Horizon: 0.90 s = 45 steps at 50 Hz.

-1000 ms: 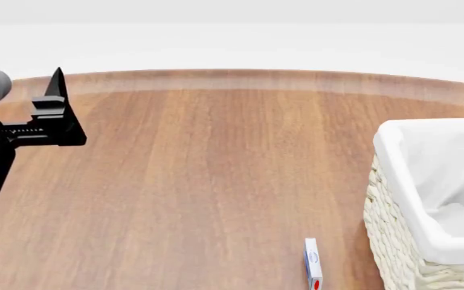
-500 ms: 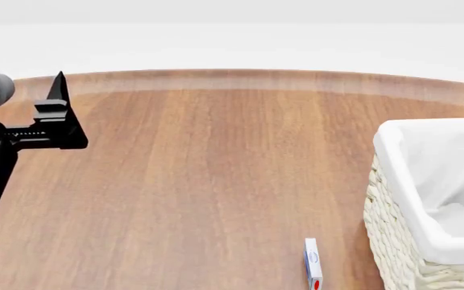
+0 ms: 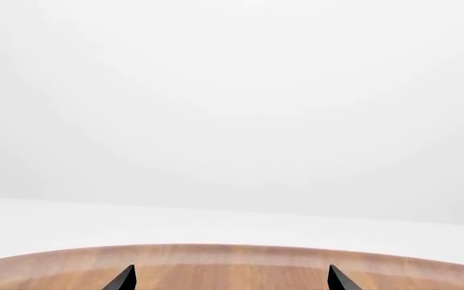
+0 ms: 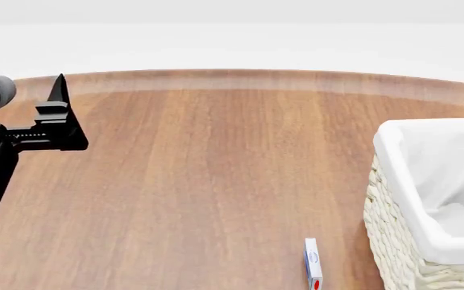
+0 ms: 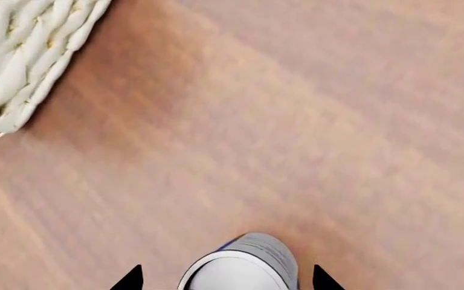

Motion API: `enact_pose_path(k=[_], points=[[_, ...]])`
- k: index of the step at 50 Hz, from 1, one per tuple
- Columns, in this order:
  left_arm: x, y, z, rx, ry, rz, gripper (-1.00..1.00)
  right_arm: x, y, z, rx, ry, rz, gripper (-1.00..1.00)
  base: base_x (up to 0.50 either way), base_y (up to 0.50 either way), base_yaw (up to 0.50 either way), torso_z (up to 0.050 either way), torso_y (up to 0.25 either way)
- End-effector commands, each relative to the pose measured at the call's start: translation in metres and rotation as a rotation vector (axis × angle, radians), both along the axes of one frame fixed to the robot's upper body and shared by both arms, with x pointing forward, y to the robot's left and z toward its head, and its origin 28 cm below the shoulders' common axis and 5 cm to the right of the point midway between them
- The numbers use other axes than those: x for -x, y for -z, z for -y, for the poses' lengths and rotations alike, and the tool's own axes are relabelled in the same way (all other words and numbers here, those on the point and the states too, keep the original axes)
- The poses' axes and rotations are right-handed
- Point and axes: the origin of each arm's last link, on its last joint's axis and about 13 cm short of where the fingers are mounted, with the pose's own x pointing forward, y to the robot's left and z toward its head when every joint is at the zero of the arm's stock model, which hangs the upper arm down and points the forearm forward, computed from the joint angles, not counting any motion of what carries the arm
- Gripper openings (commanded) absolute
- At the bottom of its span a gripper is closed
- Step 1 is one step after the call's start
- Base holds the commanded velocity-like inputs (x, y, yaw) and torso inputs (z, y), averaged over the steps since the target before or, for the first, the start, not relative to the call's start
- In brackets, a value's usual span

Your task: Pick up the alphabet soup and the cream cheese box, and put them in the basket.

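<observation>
The right gripper (image 5: 225, 279), jaws spread, hung directly above the upright alphabet soup (image 5: 240, 266) standing on the table (image 5: 337, 121) near the basket (image 5: 22, 54), its fingertips flanking the can's top.

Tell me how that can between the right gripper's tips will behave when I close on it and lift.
The alphabet soup looks rigid, so it probably won't crush. Its round, smooth side may slip or twist in the right gripper. Standing upright on the table, it could tip and roll if nudged off-centre.
</observation>
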Motion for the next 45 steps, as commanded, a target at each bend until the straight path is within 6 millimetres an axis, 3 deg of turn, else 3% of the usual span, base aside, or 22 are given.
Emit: enact_pose_path(k=[1,40,41,45], points=[[-0.001,0.002,0.0,-0.004,0.0,-0.004,1.0,0.0,0.007,0.001,-0.007,0.002,-0.008,1.0,0.0,0.0,0.0,0.0,0.0],[0.0,0.005,0.0,-0.001,0.001,-0.01,1.0,-0.001,0.039,-0.004,-0.07,-0.029,-0.074,1.0,0.0,0.0,0.0,0.0,0.0],[-0.001,0.005,0.0,-0.001,0.0,-0.01,1.0,-0.002,0.039,-0.005,-0.065,-0.033,-0.083,-1.0,0.0,0.0,0.0,0.0,0.0],[-0.001,0.005,0.0,-0.002,0.001,-0.01,1.0,-0.004,0.039,-0.006,-0.071,-0.043,-0.077,-1.0,0.0,0.0,0.0,0.0,0.0]])
